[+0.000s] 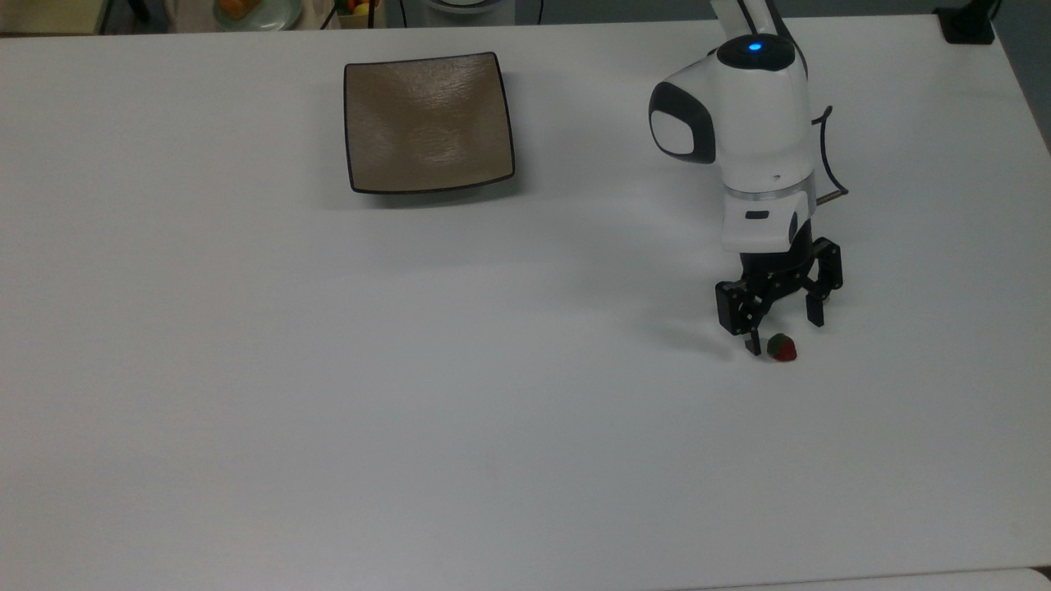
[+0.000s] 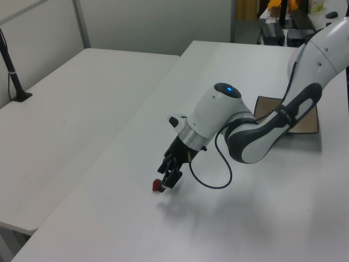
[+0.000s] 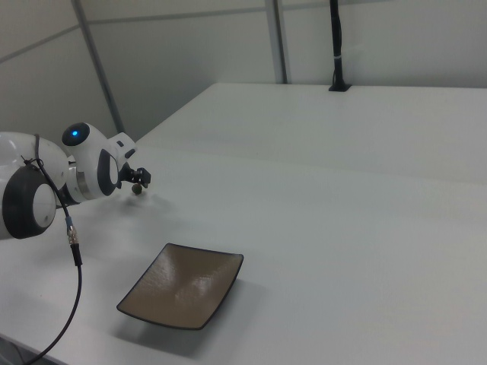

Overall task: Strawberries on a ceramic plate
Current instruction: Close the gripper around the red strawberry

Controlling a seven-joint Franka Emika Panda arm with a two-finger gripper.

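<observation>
Barely begun: spread-fingered gripper [image 1: 778,332] down around the tiny strawberry [image 1: 782,348] on the white table [image 1: 328,410], not yet pinching it, with grasp, lift and carry across to the empty square tan ceramic plate [image 1: 428,123], well apart, all left.

A lab: bare white surface [image 1: 328,410], plain grey partition walls [image 3: 190,61], a black post [image 3: 335,46] clamped on the far surface.
</observation>
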